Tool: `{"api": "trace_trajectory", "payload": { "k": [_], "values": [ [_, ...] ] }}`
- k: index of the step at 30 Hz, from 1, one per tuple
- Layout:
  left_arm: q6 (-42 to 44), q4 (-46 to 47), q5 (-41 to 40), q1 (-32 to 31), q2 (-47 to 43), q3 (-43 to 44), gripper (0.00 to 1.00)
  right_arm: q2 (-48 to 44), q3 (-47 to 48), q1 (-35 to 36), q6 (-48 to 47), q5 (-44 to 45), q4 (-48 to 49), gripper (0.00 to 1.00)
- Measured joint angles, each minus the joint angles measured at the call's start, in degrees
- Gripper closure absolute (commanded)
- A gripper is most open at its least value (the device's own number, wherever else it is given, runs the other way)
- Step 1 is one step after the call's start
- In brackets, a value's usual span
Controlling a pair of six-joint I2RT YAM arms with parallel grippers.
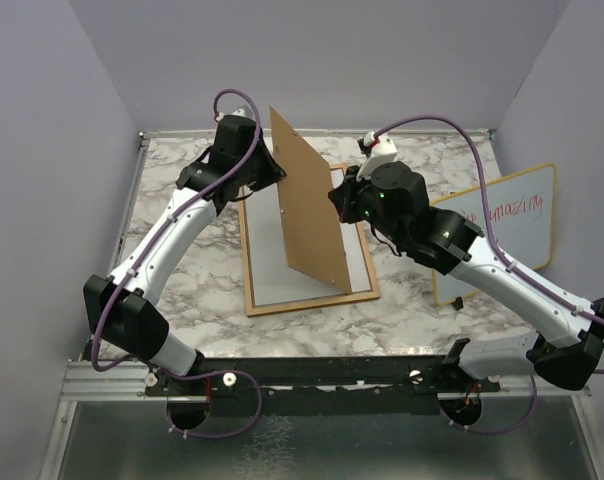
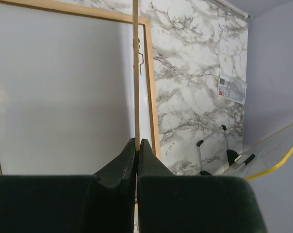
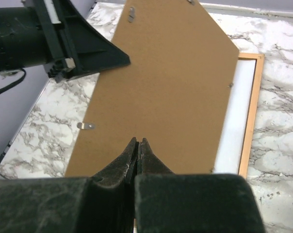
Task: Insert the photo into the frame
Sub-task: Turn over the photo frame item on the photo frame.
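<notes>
Presently: both arms angle inward to a brown cork-like rectangular back board [image 1: 307, 210] standing tilted on edge.
Left fingers [image 2: 120, 167] pinch its thin edge; right fingers [image 3: 120, 165] are shut, tips at its face. Beneath, the rectangular picture frame with thin orange-brown wooden rim [image 1: 312, 303] lies flat on the marble surface [image 1: 402, 320], pale pane exposed. A small paper print [image 2: 231, 89] lies near the wall.

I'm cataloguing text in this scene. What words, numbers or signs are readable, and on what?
"amazing": red handwriting on the whiteboard; the strokes before it are unreadable.
Small printed label on the marble table: too small to read.
</notes>
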Motion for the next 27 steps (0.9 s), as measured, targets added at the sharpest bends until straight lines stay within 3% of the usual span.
{"api": "trace_trajectory", "payload": {
  "k": [6,14,16,21,27],
  "values": [
    [0.5,0.0,5.1,6.9,-0.5,0.6,1.00,1.4,0.4,-1.0,3.4,2.3,-0.5,0.99],
    [0.5,1.3,12.0,12.6,-0.6,-0.3,1.00,5.0,-0.4,-9.7,8.5,1.0,-0.3,0.54],
    [0.5,1.8,14.3,13.1,-0.6,-0.9,1.00,6.6,-1.7,-11.5,8.9,1.0,-0.3,0.48],
    [0.5,3.3,18.5,14.2,-0.6,-3.3,1.00,11.0,-6.3,-13.4,9.1,1.2,-0.9,0.43],
    [0.1,5.9,21.5,15.0,-0.7,-9.6,1.00,17.7,-9.2,-14.3,9.4,2.4,-2.6,0.45]
  ]
}}
